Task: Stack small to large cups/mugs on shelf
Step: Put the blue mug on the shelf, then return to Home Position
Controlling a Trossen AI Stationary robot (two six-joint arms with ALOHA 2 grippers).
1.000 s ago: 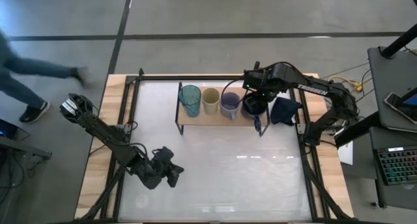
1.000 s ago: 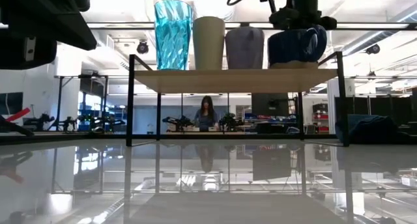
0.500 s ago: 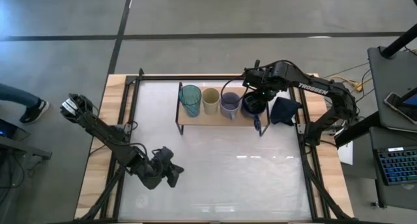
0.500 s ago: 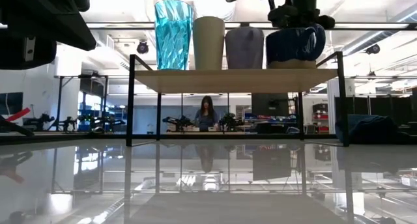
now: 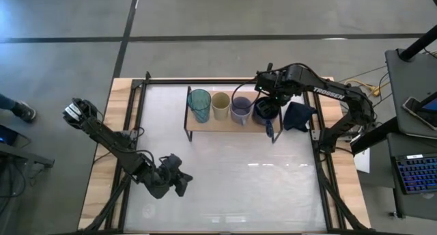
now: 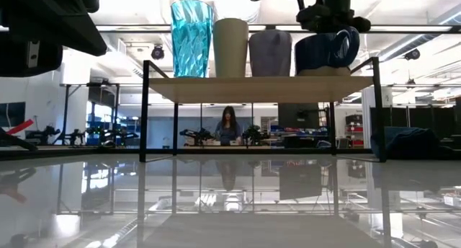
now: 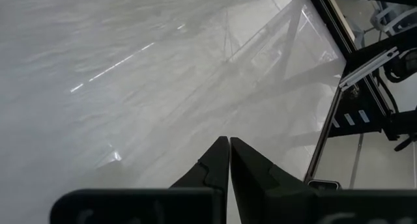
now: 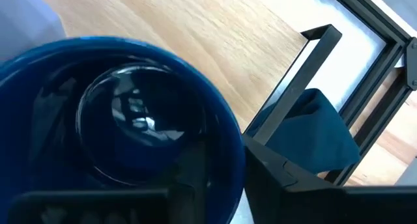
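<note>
Four cups stand in a row on the wooden shelf (image 5: 225, 124) (image 6: 259, 88) by their bases. From left to right they are a teal tumbler (image 5: 199, 104) (image 6: 191, 37), a cream cup (image 5: 220, 105) (image 6: 230, 46), a grey-lavender cup (image 5: 240, 109) (image 6: 270, 52) and a dark blue mug (image 5: 265, 112) (image 6: 324, 53) (image 8: 124, 120). My right gripper (image 5: 272, 102) (image 6: 328, 17) points down at the mug's rim on its right side. Whether it touches the mug I cannot tell. My left gripper (image 5: 183, 184) (image 7: 229, 146) hangs shut over the table's near left part, with nothing in it.
A dark navy cloth (image 5: 298, 116) (image 8: 313, 133) lies on the table just right of the shelf's black end frame (image 8: 293, 87). The white tabletop (image 5: 239, 180) spreads out in front of the shelf. Black rails (image 5: 321, 173) run along the table's sides.
Both arms have kept still and the cups stand as before. A person on the floor left of the table has walked mostly out of the high view.
</note>
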